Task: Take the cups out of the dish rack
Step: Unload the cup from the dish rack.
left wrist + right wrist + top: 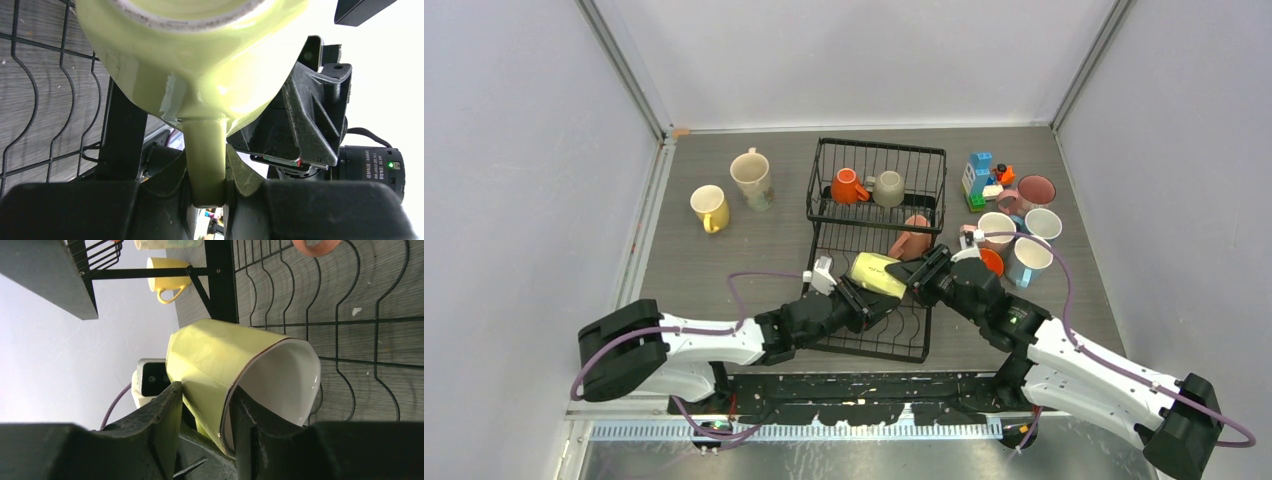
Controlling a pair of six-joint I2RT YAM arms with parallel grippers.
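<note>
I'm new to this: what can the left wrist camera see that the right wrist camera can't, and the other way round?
Only the left wrist view: the handle of the pale yellow cup pinched in the left end effector, and the cup's base. Only the right wrist view: the cup's white inside, the right end effector straddling its wall, one finger inside and one outside, and a yellow cup on the table beyond. Both: the same pale yellow cup and the black wire dish rack behind it.
</note>
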